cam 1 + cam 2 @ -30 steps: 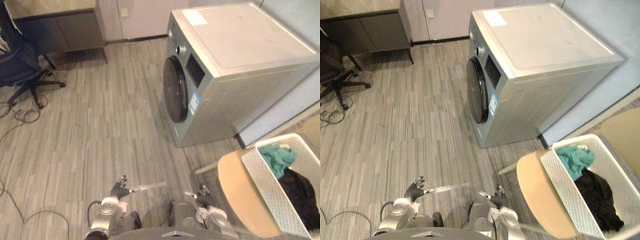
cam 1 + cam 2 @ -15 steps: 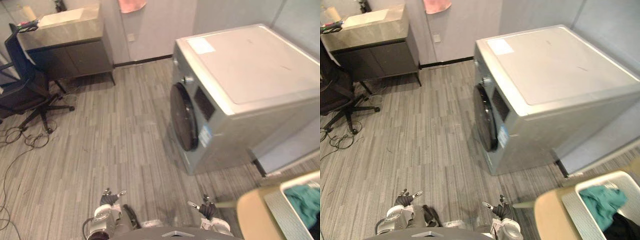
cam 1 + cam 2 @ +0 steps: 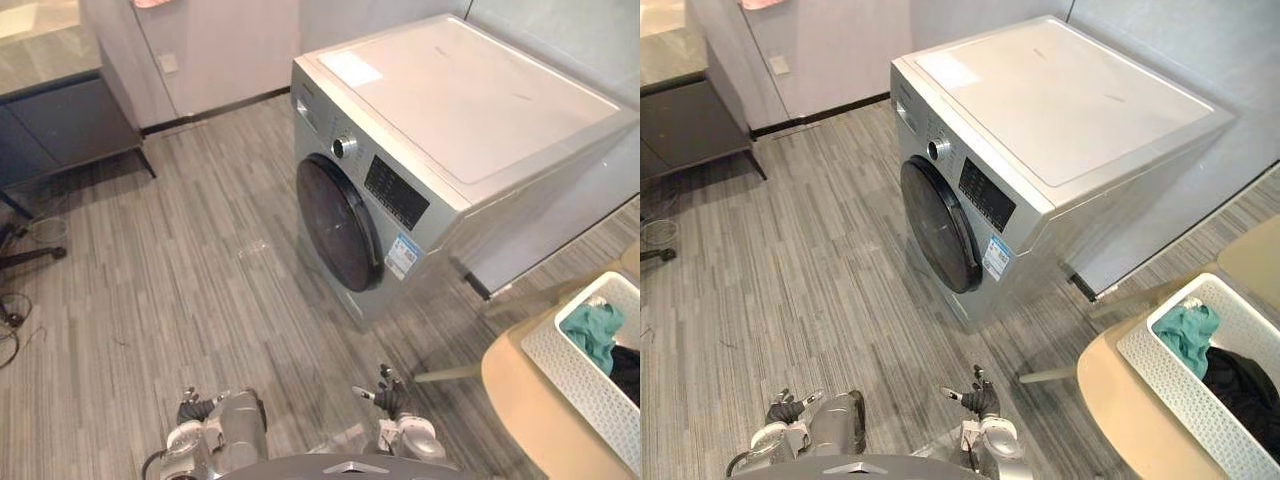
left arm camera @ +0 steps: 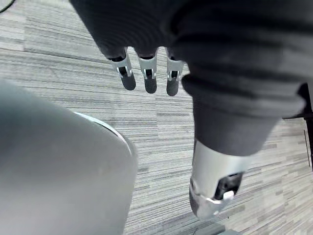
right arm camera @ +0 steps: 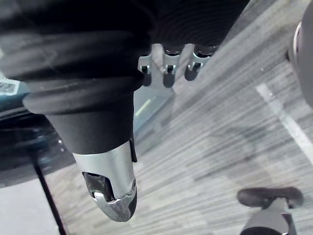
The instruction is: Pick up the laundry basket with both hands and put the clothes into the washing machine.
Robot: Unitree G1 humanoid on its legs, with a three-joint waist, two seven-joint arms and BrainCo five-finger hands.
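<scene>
Left hand (image 3: 192, 410) is hanging low over the floor (image 3: 180, 280), fingers (image 4: 149, 81) straight and apart, holding nothing. The washing machine (image 3: 470, 110) is standing ahead, its round door (image 3: 340, 225) shut and facing the robot's left. Right hand (image 3: 385, 395) is likewise hanging low, fingers (image 5: 166, 71) relaxed and empty. The laundry basket (image 3: 1160, 365) is sitting upright on a tan chair (image 3: 1120, 410), well to the right of both hands, mouth facing up. Its long axis is running diagonally, from the end nearer the machine toward the lower right. Teal cloth (image 3: 1188, 332) is lying at the near-machine end, black clothing (image 3: 1245, 385) beside it. Judgement: the reach is not yet begun; the robot should square up to the washing machine first, right hand to its shut door
</scene>
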